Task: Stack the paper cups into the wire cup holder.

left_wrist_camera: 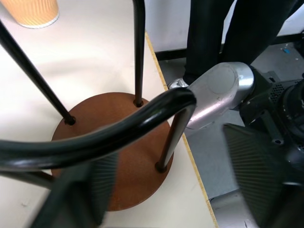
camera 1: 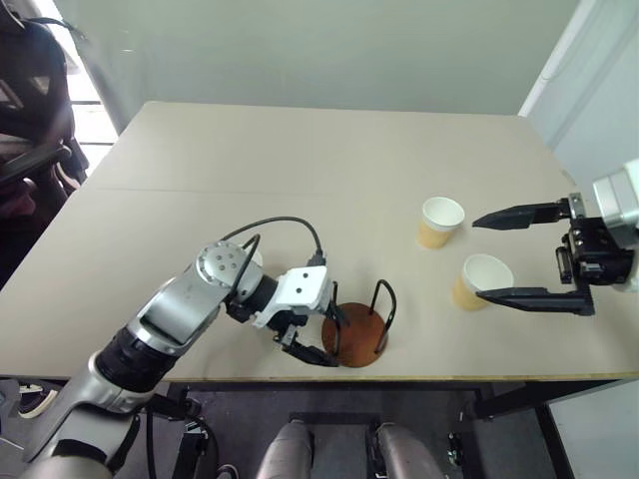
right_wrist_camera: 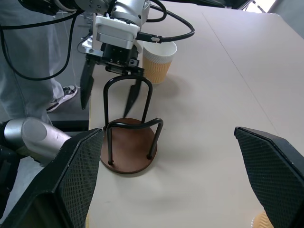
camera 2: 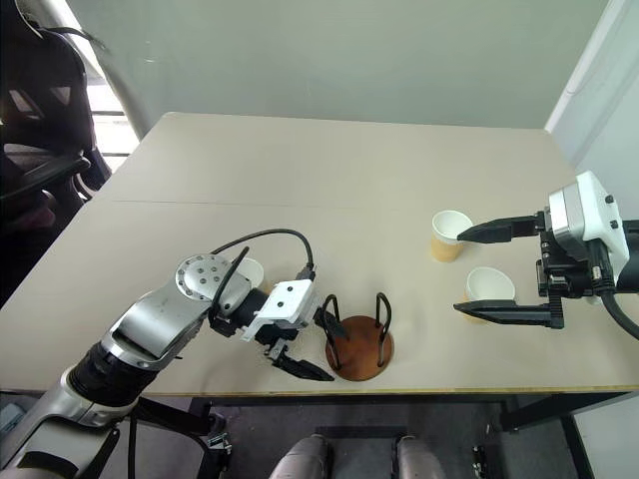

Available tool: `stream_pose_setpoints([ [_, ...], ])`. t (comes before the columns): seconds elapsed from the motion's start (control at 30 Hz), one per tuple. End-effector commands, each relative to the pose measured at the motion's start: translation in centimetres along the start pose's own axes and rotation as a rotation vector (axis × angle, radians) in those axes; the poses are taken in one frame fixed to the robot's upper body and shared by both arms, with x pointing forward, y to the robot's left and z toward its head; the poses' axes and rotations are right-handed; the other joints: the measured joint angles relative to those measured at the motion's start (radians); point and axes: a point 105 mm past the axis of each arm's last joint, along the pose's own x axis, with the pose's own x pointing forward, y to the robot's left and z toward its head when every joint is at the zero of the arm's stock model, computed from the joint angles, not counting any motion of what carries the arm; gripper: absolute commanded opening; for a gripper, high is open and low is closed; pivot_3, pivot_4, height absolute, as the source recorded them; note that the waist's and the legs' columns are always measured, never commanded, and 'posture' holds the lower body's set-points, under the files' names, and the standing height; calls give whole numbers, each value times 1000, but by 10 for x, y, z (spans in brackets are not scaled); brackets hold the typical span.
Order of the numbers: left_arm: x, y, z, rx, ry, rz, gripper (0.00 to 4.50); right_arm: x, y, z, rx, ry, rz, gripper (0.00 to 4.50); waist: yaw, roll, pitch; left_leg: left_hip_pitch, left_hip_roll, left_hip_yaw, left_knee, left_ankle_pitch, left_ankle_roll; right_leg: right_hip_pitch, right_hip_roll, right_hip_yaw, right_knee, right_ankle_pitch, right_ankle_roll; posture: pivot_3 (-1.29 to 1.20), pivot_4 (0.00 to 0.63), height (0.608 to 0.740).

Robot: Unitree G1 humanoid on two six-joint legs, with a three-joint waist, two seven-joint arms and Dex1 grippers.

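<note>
Table: wire cup holder empty at near edge, two paper cups right, third behind left arm. Left gripper wide open against holder; right gripper wide open by right cups, holding nothing. No cup stacked yet; next probably a right-hand grasp on the nearer cup.

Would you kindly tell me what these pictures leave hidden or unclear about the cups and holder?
- Third paper cup: head views hide most of it behind the left arm.
- Wire cup holder: left wrist view's blurred near loop hides part of the base.
- Near paper cup: lower wall hidden behind a right gripper finger.
</note>
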Motion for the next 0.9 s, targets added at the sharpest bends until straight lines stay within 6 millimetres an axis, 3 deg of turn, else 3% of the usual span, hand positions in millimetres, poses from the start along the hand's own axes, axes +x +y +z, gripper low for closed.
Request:
stream_pose_setpoints([
  [0.03, -8, 3, 2, 38, 27, 43, 4472, -2, -1, 6, -40, -3, -7, 4500, 0, 0, 0, 0, 0, 0, 0, 0, 0, 0, 0, 0, 0, 0, 0, 0, 150, 740],
  [0.17, -16, 7, -5, 30, 75, 87, 4472, -3, -3, 5, -41, 5, -11, 4500, 0, 0, 0, 0, 0, 0, 0, 0, 0, 0, 0, 0, 1, 0, 0, 0, 150, 740],
  [0.47, -43, -1, 2, 41, 81, 92, 4472, -3, -8, -10, -36, 86, -9, 4500, -2, 0, 0, 0, 0, 0, -1, 0, 0, -2, 0, 0, 1, 0, 0, 0, 150, 740],
  [0.67, -69, -11, 11, 55, 83, 108, 4472, -6, -12, -41, -25, 249, -14, 4500, -2, 0, 0, -1, 0, 0, -1, 0, 0, -2, 0, 0, 0, 0, -1, 0, 150, 740],
  [0.9, -110, -13, 36, 97, 9, 242, 4472, -11, -19, -80, -25, 440, -26, 4500, -4, 0, 0, -1, 1, 0, -2, 0, 0, -4, 0, 0, 2, 1, -2, 0, 150, 740],
])
